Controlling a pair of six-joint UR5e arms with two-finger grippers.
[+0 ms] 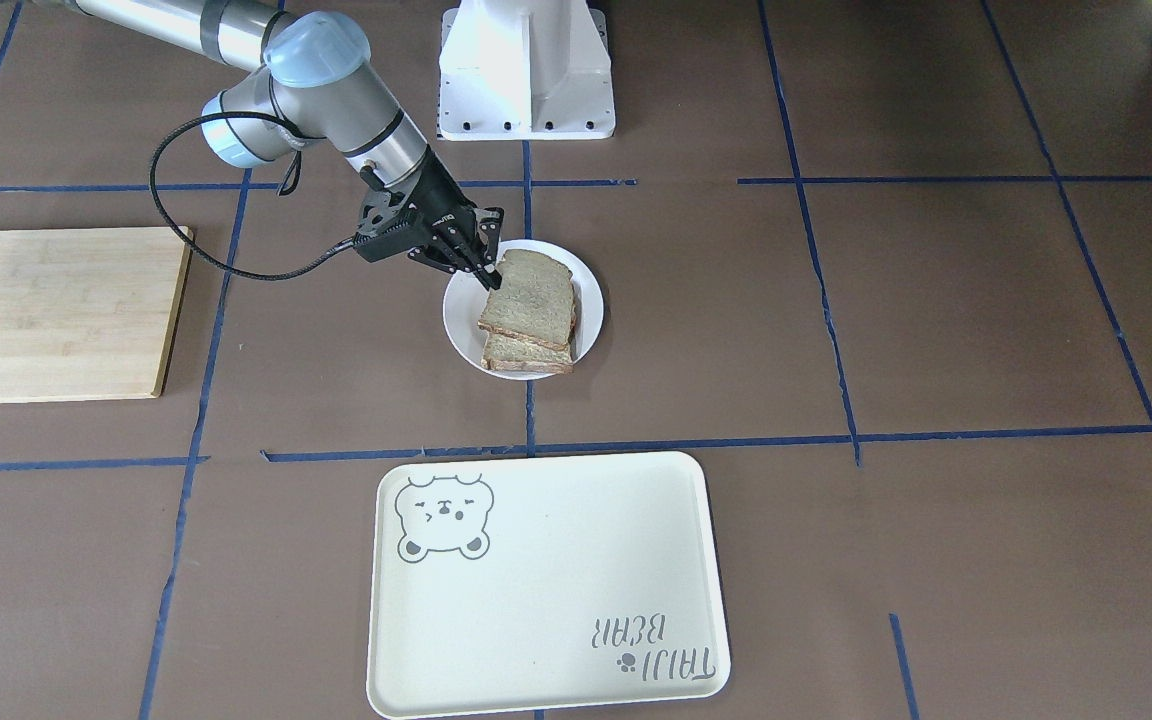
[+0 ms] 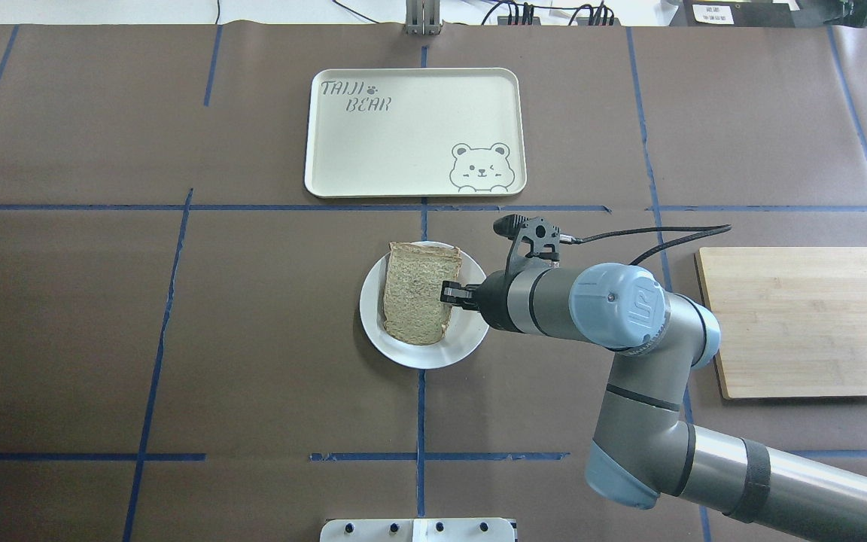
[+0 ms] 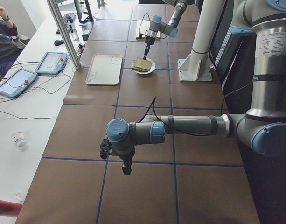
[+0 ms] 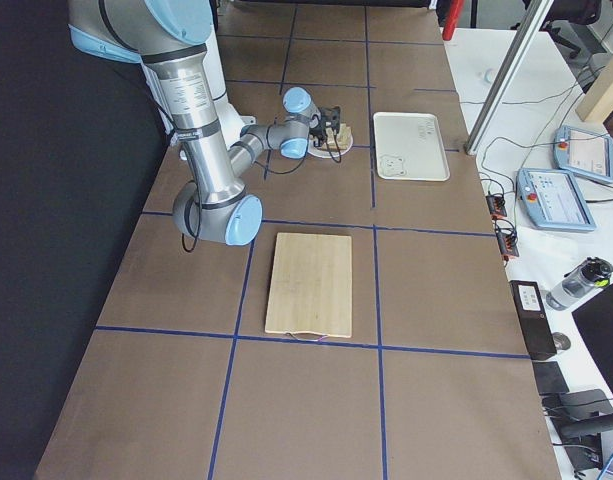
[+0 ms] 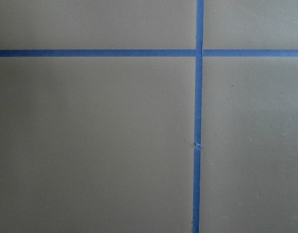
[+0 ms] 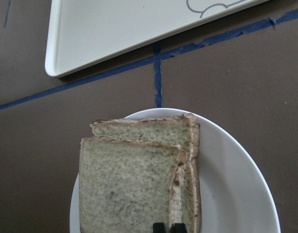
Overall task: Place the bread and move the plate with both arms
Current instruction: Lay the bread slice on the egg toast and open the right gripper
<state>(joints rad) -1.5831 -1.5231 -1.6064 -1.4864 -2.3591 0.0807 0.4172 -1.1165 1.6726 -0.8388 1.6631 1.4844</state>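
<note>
Far to the robot's left, the left arm's black two-finger tool hangs over the bare brown papered surface; whether it is open cannot be told. At centre the small round white plate carries the pale speckled whole-wheat bread slice, lying tilted on a second like slice. The likely trouble: pinched only at its crust edge, the soft slice could tear, sag or land askew, and a low tool could nudge the plate. On the bread's right edge the right arm's black tool is nearly closed, clamping that edge. Further right lies a pale bamboo rectangular board
</note>
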